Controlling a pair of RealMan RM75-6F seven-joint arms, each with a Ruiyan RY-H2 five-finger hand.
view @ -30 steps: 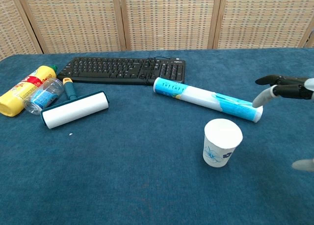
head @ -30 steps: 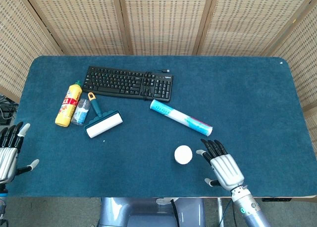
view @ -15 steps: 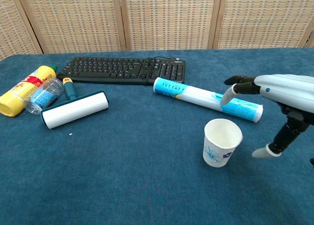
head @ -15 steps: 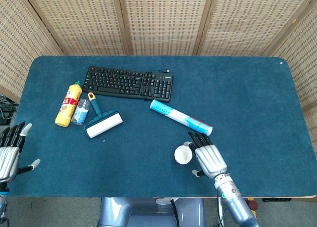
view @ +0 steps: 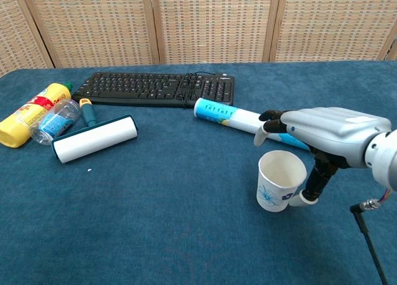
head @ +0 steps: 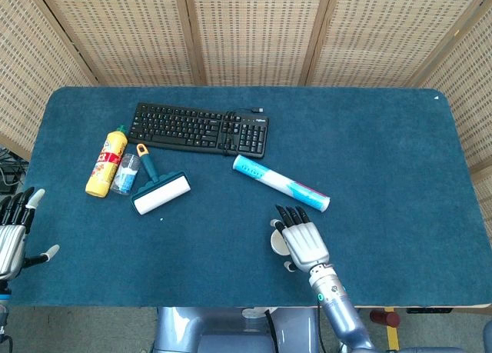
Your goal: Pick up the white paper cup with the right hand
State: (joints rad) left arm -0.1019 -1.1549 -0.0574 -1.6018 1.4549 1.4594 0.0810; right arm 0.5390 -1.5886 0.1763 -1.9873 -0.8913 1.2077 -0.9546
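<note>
The white paper cup (view: 279, 180) with a blue print stands upright near the table's front edge; in the head view much of its left part (head: 276, 242) shows beside my hand. My right hand (view: 329, 136) hovers over the cup's right side, fingers stretched out above and behind the rim. Its thumb (view: 312, 187) hangs down against the cup's right wall. From above, the right hand (head: 302, 241) covers only the cup's right part. It has no closed grip on the cup. My left hand (head: 11, 231) stays open off the table's left edge.
A blue-and-white rolled tube (view: 231, 116) lies just behind the cup and the hand. Further left are a black keyboard (head: 200, 128), a lint roller (head: 160, 190), a yellow bottle (head: 107, 161) and a small clear bottle (head: 125, 174).
My right hand has slid left from beside the cup to over it, and its thumb has come down to the cup's right wall. The cup and left hand have not moved.
</note>
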